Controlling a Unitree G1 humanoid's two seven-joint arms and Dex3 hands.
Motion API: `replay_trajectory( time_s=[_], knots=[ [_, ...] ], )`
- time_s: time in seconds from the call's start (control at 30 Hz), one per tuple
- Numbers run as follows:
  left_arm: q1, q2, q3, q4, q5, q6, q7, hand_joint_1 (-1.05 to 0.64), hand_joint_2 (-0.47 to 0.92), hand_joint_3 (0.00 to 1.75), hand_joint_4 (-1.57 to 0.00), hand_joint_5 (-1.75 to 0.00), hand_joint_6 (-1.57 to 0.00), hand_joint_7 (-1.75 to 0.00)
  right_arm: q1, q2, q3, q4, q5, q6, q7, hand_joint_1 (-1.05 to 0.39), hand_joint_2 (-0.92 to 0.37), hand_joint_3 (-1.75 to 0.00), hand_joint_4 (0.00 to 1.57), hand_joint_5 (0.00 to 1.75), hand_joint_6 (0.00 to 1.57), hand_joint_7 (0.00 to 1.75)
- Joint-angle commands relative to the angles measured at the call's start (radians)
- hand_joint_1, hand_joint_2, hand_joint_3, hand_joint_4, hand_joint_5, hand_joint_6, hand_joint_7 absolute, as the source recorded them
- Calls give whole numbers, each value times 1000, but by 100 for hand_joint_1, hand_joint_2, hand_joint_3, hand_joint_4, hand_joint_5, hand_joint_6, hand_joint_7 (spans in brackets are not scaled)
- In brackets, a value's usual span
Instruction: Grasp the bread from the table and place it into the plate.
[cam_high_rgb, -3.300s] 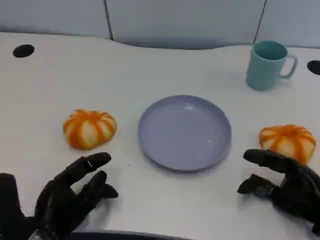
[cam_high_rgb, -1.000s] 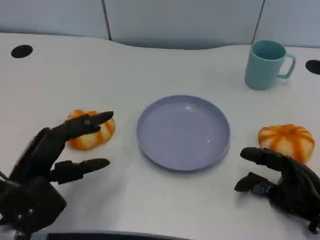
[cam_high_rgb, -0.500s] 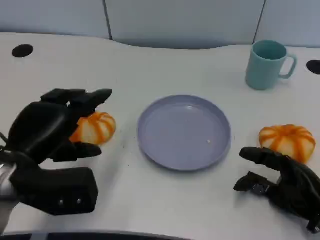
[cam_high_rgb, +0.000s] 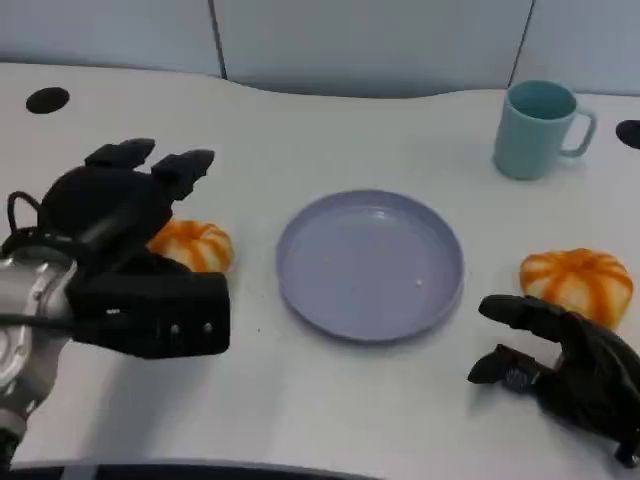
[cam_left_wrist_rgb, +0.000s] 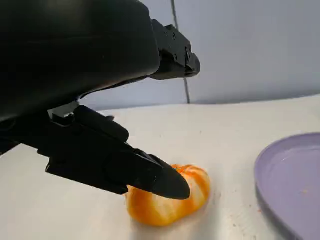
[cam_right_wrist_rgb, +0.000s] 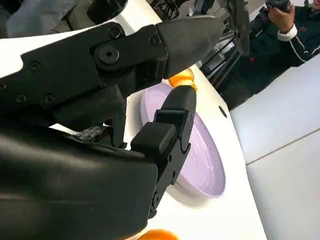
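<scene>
1. The left hand (cam_high_rgb: 125, 215) hovers over the left bread (cam_high_rgb: 192, 245), its fingers (cam_high_rgb: 185, 165) spread wide with nothing between them. The left wrist view shows a lower finger (cam_left_wrist_rgb: 165, 181) in front of the bread (cam_left_wrist_rgb: 167, 200), but I cannot tell whether it touches. I judge this to be the reach before the grasp.
2. That bread lies on the desk (cam_high_rgb: 330, 140), just beside the left rim of the plate (cam_high_rgb: 369, 265); a short carry should bring it in.
3. The plate is lavender, shallow and bare, placed in the middle between the 2 loaves, within reach of either hand.
4. The right hand (cam_high_rgb: 565, 365) rests low at the near right, fingers apart and holding nothing, near the second bread (cam_high_rgb: 575, 282). It seems to be waiting.
5. A teal mug (cam_high_rgb: 540, 128) stands at the far right, well apart from the plate and out of the carrying path.
6. The desk is white and smooth, with dark cable holes (cam_high_rgb: 48, 99) near its far corners and a pale grey partition (cam_high_rgb: 370, 45) behind it.
7. The right wrist view shows a person (cam_right_wrist_rgb: 285, 35) in dark clothing beyond the desk.
</scene>
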Motion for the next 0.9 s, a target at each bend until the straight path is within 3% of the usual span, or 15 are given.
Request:
replay_trajectory(
  time_s=[0.03, 0.53, 0.9],
  knots=[
    [-102, 5, -52, 141, -14, 20, -31, -67, 88, 0, -2, -2, -10, 0, 22, -9, 1, 18, -10, -1, -2, -37, -92, -12, 67, 112, 81, 49],
    [-379, -108, -198, 664, -60, 56, -24, -59, 81, 0, -1, -1, -11, -1, 25, -8, -3, 11, -6, 16, -3, -37, -92, -12, 68, 113, 82, 51],
    [-414, -113, -233, 737, -93, 34, 2, -58, 81, 0, -2, -1, -12, 0, 25, -8, -2, 10, -6, 17, -3, -37, -92, -12, 68, 112, 82, 51]
  ],
)
